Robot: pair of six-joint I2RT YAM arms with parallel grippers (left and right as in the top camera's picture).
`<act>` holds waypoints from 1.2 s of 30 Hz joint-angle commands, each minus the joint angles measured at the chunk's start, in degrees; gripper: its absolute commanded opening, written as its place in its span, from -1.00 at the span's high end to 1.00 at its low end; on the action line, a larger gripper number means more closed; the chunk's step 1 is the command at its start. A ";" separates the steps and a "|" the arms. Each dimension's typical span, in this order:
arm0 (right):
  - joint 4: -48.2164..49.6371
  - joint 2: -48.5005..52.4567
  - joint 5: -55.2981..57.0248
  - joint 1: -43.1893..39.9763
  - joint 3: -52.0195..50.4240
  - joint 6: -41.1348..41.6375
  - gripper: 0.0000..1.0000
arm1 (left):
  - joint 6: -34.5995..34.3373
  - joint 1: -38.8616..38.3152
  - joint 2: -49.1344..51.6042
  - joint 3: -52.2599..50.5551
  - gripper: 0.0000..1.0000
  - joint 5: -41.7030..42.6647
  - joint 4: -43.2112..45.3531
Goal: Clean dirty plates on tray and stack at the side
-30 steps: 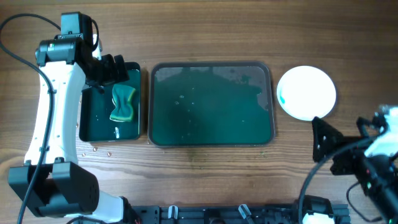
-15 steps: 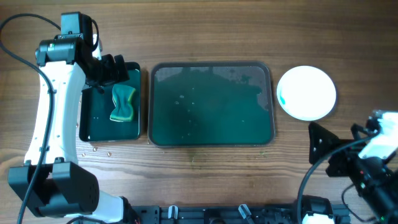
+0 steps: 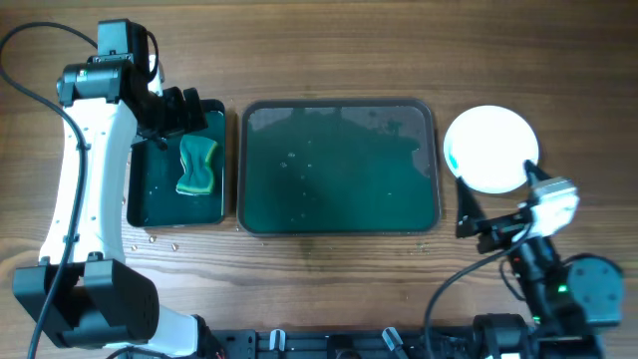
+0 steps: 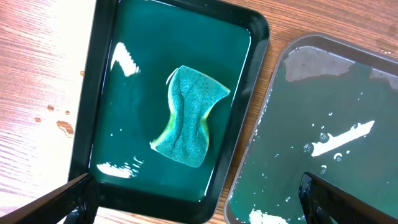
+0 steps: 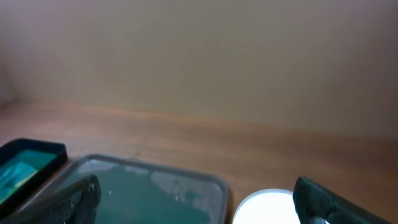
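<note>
The left tool [image 3: 187, 113] hangs wide open and empty over the sponge tray [image 3: 150, 194] at upper left. The right tool [image 3: 494, 197], equally spread and empty, sits at lower right by the white plates [image 3: 490, 140], which lie right of the tray [image 3: 339, 170].

The table [image 3: 329, 60] is brown wood, matt, with a plain grain. The tray [image 3: 339, 165] has a dull grey rim and a dark green floor that shines with a wet film and droplets. The sponge tray [image 4: 155, 37] is glossy and mirror-like under water. The sponge [image 4: 189, 118] is rough green fibre over yellow foam. The plates [image 3: 493, 145] look smooth and white, perhaps glazed. The left arm [image 3: 95, 160] has a smooth white shell.
</note>
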 commanded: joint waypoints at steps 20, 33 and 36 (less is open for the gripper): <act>22.05 -15.02 -1.01 5.05 -29.38 -2.95 -0.99 | -0.74 0.11 0.28 0.31 -1.00 0.50 0.02; 19.12 -14.99 0.42 5.05 -29.35 -2.95 -1.00 | -0.74 0.11 0.28 0.31 -1.00 0.50 0.04; 19.12 -14.99 0.39 5.05 -29.35 -2.93 -0.99 | -0.74 0.11 0.28 0.31 -1.00 0.50 0.02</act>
